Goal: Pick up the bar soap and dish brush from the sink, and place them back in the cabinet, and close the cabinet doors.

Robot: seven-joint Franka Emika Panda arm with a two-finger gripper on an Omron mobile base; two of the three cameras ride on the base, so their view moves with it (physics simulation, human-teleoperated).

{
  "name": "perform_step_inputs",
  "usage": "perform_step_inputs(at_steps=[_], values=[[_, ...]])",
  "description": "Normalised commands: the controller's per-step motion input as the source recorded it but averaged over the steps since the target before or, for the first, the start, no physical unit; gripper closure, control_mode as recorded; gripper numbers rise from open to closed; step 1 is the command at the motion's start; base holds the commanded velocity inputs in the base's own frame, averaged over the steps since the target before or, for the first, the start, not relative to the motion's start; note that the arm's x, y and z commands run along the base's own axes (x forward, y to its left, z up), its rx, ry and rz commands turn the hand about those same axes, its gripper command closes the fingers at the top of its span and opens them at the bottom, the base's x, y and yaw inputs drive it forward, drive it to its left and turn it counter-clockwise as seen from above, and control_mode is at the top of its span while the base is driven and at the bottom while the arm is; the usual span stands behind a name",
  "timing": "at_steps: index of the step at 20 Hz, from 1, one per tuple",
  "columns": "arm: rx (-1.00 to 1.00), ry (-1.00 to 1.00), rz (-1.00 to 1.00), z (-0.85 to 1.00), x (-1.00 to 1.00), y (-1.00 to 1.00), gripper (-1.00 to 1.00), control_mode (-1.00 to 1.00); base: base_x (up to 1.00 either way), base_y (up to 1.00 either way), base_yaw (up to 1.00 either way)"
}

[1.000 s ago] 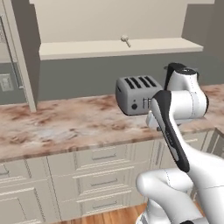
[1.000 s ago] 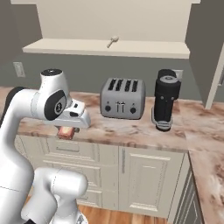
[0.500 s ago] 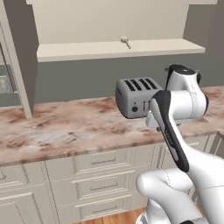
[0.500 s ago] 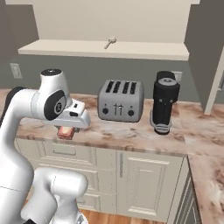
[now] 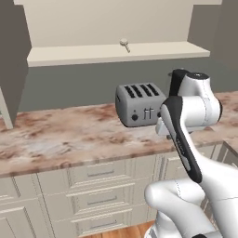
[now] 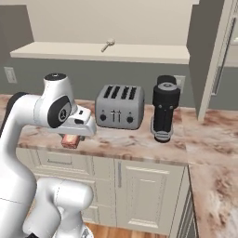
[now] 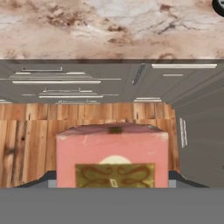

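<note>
You face the open cabinet (image 6: 93, 28), its beige shelf above a marbled surface (image 5: 60, 135) carrying a toaster (image 6: 120, 107) and a black coffee machine. The dish brush (image 6: 107, 44) already lies on that shelf, so half the carrying looks done. Your gripper (image 6: 70, 141) hangs low before the surface's edge, fingers closed on the bar soap (image 7: 112, 155); that still has to go up onto the shelf, and one cabinet door (image 6: 218, 56) stands open at right.

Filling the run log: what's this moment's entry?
hand: shut on bar soap | dish brush: on cabinet shelf | soap: not yet shelved
</note>
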Motion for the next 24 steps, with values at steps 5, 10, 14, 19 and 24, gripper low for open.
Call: perform_step_inputs(at_steps=[5,10,14,19,24], values=[[0.0,0.0,0.0,0.0,0.0,0.0,1.0,1.0,0.2,0.27,0.0],[0.0,0.0,0.0,0.0,0.0,0.0,1.0,1.0,0.14,0.46,0.0],[0.0,0.0,0.0,0.0,0.0,0.0,1.0,1.0,0.38,0.17,0.0],[0.0,0.0,0.0,0.0,0.0,0.0,1.0,1.0,0.51,-0.2,0.0],[0.0,0.0,0.0,0.0,0.0,0.0,1.0,1.0,0.41,-0.28,0.0]])
